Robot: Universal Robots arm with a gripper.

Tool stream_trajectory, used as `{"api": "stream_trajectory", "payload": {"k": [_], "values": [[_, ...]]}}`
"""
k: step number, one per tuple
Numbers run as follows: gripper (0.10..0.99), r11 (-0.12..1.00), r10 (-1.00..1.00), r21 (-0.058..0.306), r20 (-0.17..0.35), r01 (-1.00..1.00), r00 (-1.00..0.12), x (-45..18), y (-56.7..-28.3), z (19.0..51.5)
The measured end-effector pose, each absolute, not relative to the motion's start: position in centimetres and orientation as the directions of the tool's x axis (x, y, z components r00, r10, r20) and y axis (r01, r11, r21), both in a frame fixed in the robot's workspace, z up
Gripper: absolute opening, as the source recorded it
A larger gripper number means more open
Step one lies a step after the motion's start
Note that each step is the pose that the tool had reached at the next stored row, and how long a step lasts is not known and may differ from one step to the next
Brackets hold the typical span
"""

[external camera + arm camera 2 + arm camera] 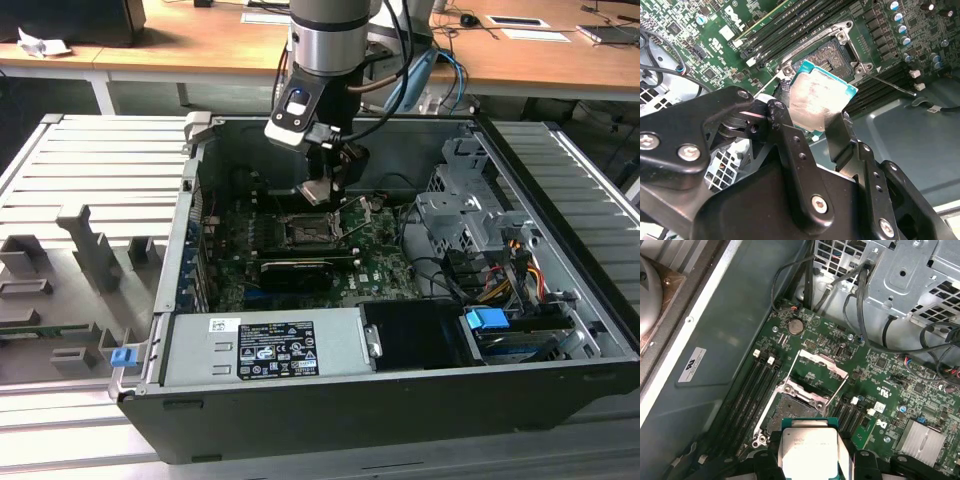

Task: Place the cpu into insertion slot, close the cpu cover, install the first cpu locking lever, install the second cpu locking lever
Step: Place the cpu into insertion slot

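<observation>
Roughly below cpu [807,449], uncovered insertion slot [786,412]

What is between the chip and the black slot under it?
Nothing but air. In the second wrist view the chip, held by the claw, hangs above the open slot with a bare gap.

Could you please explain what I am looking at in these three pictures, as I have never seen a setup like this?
This is one robot arm working inside an open computer case. The exterior view looks on from outside. Both wrist views come from cameras riding on the arm and look past its gripper. Inside the case lies the green motherboard. The gripper is shut on the cpu, a flat silvery chip, and holds it above the insertion slot, not yet seated. The cpu cover, a thin metal frame, is open.
</observation>
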State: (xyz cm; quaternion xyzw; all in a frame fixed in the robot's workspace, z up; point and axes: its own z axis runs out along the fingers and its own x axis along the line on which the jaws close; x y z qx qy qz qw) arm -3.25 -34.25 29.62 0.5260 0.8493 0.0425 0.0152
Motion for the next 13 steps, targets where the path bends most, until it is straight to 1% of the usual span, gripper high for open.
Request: {"api": "stream_trajectory", "payload": {"k": [8, 13], "values": [[0.529, 0.433, 0.900, 0.088, 0.018, 0.897, -0.436, -3.25, -34.25, 29.32], [0.529, 0.348, 0.936, 0.087, 0.017, 0.933, -0.351, -3.25, -34.25, 29.10]]}}
